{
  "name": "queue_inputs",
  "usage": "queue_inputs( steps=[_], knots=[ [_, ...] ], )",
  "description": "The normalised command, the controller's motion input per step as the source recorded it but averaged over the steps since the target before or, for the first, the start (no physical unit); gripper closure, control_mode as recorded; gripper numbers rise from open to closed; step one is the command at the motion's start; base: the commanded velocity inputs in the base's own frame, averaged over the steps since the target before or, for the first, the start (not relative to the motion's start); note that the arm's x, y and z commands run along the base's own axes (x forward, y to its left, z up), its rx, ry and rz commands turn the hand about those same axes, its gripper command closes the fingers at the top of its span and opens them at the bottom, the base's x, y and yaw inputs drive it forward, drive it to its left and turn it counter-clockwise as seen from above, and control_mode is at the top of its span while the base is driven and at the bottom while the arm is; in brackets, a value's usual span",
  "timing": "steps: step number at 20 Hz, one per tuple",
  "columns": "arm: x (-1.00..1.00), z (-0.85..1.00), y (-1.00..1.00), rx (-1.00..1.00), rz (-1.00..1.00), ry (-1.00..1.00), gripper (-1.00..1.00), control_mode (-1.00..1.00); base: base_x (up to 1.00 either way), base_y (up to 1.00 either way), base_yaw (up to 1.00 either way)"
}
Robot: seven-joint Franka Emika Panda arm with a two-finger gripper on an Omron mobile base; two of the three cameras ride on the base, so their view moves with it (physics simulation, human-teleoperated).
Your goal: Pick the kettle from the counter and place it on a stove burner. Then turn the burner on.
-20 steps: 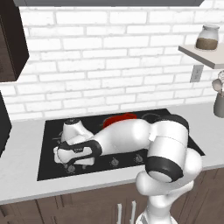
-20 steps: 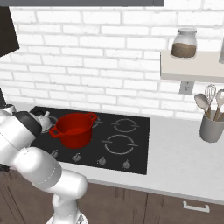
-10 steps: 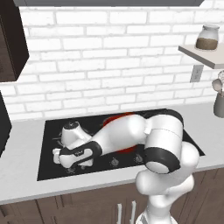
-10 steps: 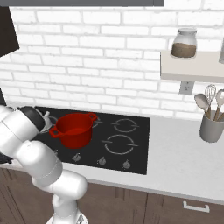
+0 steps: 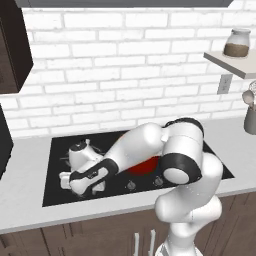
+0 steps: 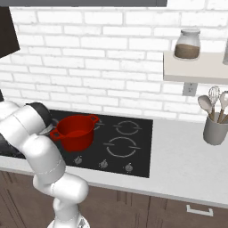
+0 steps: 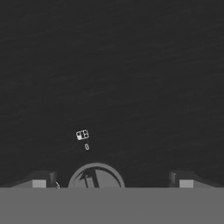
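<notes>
The small silvery-white metal kettle (image 5: 80,153) already sits on the flat black glass cooktop (image 5: 55,187), at its left rear, so the step in hand looks to be turning the burner on. The white arm's two-finger gripper (image 5: 75,182) is low over the front-left of the glass, just in front of the kettle, its fingers spread as wide as they go and holding nothing. In the hand view a small round grey knob (image 7: 96,176) lies between the two dark fingertips (image 7: 38,180), near the bottom edge — off-centre, nearer the left fingertip, with tiny white markings printed on the glass just beyond it. To do this well, the hand should probably centre over the knob and come down so both tips straddle the knob evenly, close firmly, then twist about the knob's own axis without sliding sideways. The kettle is near — a wide wrist swing could nudge it. The red two-handled pot (image 6: 75,132) stands on the burner beside it, well away from the hand.
</notes>
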Motion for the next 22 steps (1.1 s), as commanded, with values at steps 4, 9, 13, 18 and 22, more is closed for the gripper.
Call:
queue_inputs(
  steps=[4,9,13,18,22],
  knots=[
    [0.00,-0.23,0.02,0.00,0.00,0.00,-1.00,-1.00,0.00,0.00,0.00],
    [0.00,-0.23,0.01,0.00,0.00,0.00,1.00,-1.00,0.00,0.00,0.00],
    [0.00,-0.19,0.00,0.00,0.00,0.00,1.00,-1.00,0.00,0.00,0.00],
    [0.00,-0.11,0.00,0.00,0.00,-0.03,1.00,-1.00,0.00,0.00,0.00],
    [-0.05,-0.07,-0.01,0.00,0.00,-0.05,1.00,-1.00,0.00,0.00,0.00]
  ],
)
